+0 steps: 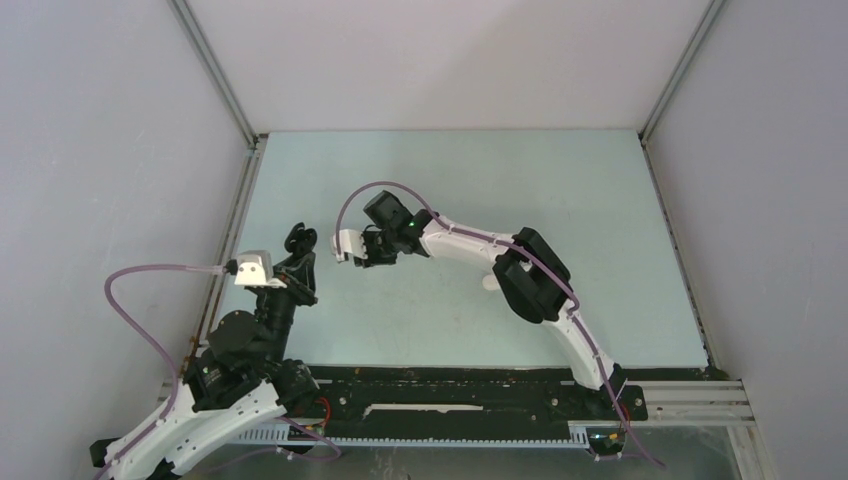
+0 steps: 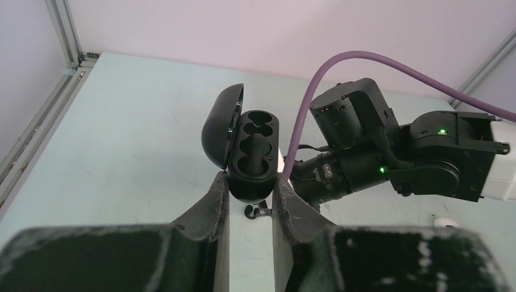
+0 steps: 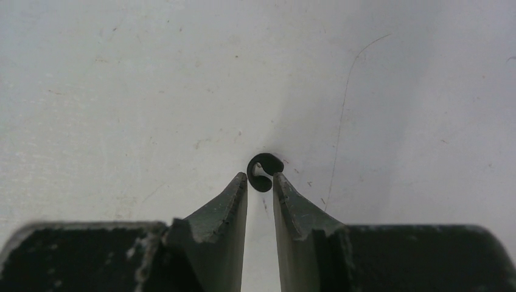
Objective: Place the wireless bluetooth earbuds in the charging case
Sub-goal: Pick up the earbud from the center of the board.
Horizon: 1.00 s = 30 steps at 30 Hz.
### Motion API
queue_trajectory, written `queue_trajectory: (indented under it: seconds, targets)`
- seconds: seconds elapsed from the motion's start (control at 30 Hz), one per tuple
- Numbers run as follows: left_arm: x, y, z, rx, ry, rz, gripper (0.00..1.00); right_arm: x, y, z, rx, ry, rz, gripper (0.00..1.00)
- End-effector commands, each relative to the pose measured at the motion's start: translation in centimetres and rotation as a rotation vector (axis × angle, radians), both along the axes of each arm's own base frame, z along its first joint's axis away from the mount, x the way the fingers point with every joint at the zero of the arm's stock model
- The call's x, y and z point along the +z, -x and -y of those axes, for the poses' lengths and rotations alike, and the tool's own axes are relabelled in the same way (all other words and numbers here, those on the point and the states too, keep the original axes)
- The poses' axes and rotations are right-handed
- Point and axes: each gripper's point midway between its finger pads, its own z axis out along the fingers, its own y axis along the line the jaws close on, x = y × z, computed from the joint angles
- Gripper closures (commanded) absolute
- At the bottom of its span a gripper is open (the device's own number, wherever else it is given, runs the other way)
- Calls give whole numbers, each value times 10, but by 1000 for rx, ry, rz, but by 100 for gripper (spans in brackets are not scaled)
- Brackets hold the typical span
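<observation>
Seen from above, a pale blue-green tabletop [image 1: 560, 180] lies inside plain grey-white walls [image 1: 420, 60] edged with aluminium rails [image 1: 215, 70]. A black oval plastic charging case [image 1: 298, 240] is held up near the table's 9 o'clock edge. In the left wrist view, the left gripper [image 2: 251, 179] pinches the case's base, with the lid swung open toward 10 o'clock. In the right wrist view, the right gripper [image 3: 260, 177] has its fingers nearly together, not yet holding a tiny black curled plastic earbud [image 3: 266, 170] just beyond the tips on the scuffed surface.
</observation>
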Motion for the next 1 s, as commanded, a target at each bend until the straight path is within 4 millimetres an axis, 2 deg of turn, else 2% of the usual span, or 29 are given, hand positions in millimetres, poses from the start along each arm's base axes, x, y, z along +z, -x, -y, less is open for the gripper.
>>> queue_trajectory:
  seconds: [0.0, 0.3, 0.6, 0.97]
  targets:
    - [4, -2, 1, 7, 10, 19, 100, 6, -5, -11, -5, -30, -22, 75]
    - [3, -3, 1, 9, 6, 20, 100, -7, -7, -13, -4, 0, -27, 76]
    - [2, -3, 2, 7, 1, 19, 100, -14, -18, -13, -26, 32, -1, 75]
    - [2, -3, 2, 1, 5, 20, 100, -24, -13, -7, -32, 95, -17, 74]
